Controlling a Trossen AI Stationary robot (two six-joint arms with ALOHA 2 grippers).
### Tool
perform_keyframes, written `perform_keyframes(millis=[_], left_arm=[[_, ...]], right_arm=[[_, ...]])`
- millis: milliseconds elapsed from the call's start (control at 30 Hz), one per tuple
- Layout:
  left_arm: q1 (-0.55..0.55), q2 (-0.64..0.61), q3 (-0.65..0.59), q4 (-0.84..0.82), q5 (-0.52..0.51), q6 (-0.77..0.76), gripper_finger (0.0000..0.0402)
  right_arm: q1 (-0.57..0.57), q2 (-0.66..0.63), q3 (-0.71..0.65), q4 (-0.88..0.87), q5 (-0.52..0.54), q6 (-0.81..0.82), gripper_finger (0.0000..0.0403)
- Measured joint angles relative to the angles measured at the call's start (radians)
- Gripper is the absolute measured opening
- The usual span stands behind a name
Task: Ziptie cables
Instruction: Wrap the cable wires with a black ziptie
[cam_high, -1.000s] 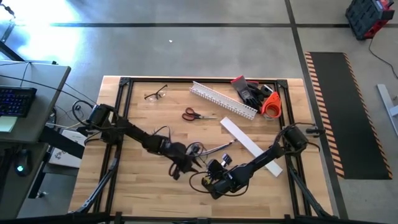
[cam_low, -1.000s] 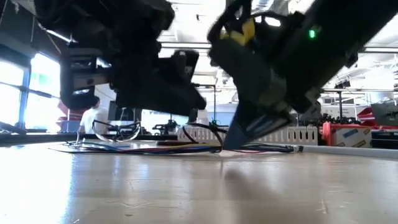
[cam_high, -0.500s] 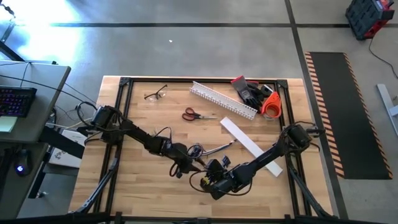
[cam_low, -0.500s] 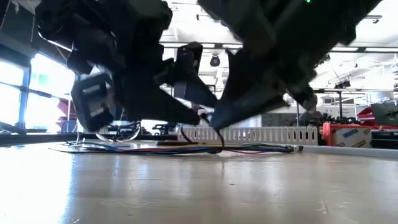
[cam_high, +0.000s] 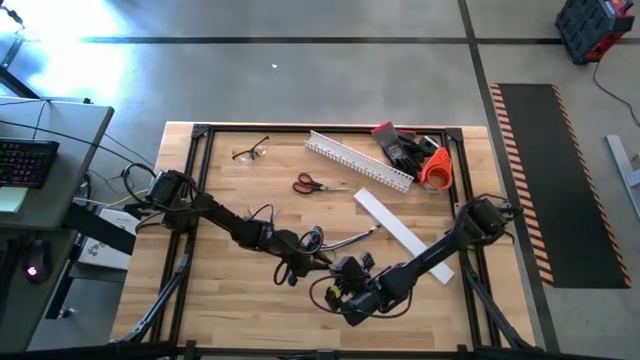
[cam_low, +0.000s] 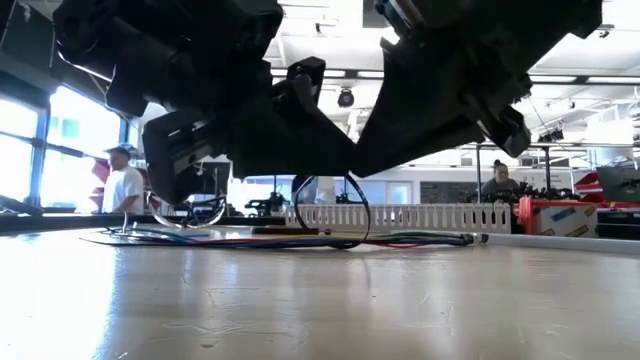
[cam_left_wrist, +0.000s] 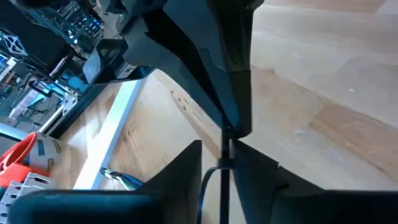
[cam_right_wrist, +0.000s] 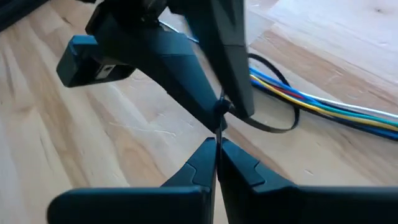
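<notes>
Your two claws now meet tip to tip just in front of the cables (cam_high: 338, 240), nearer you than the red-handled scissors (cam_high: 308, 184). A second ago the right claw (cam_right_wrist: 217, 163) touched down on the worktop (cam_high: 230, 300) beside the cables; now it is lifted and pressed together on the ziptie (cam_right_wrist: 219, 134), pinching the thin black tail between its fingertips. The left claw (cam_left_wrist: 224, 163) has shifted only slightly over the same second. Its fingers sit close on either side of the same black strip, which runs through the narrow gap, but you cannot tell whether they truly pinch it or only bracket it.

The big change: in the low view the ziptie (cam_low: 345, 205) now stands as a raised loop above the cables (cam_low: 300, 240), where half a second ago it was only a short drooping curve. The right wrist view shows the loop's far end curving down beside the coloured wires (cam_right_wrist: 323, 106); whether it goes round them is not visible.

For the task, this reads as the threading or cinching step: the loop looks formed, not yet tightened. The wires lie flat on the worktop behind the claws, in front of the slotted duct (cam_high: 355, 160).
</notes>
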Motion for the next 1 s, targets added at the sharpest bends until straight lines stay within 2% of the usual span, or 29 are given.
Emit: perform_keyframes(millis=[300,400,533,633,767,833,900,1000], left_arm=[[0.0,0.0,0.0,0.001,0.002,-0.009,0.0011],[0.0,0.0,0.0,0.006,0.003,-0.012,0.0006],[0.005,0.0,0.0,-0.002,0.019,-0.036,0.0003],[0.017,0.0,0.005,-0.031,0.06,-0.057,0.0002],[0.036,0.0,0.064,-0.184,0.129,-0.072,0.0001],[0.043,0.0,0.098,-0.267,0.152,-0.072,0.0001],[0.052,0.0,0.12,-0.3,0.175,-0.072,0.0001],[0.063,0.0,0.131,-0.301,0.204,-0.066,0.0]], right_arm=[[0.018,0.0,0.0,-0.014,0.024,0.032,0.0],[0.019,0.0,0.0,-0.028,0.03,0.025,0.0],[0.018,0.0,0.0,-0.036,0.016,-0.1,0.0004],[0.011,0.001,0.0,-0.067,-0.071,-0.241,0.0034],[-0.004,0.001,0.0,-0.16,-0.225,-0.387,0.0105],[-0.005,0.001,0.0,-0.178,-0.268,-0.437,0.014],[-0.001,0.001,0.0,-0.16,-0.254,-0.458,0.0168],[0.026,0.005,0.0,-0.147,-0.154,-0.428,0.0187]])
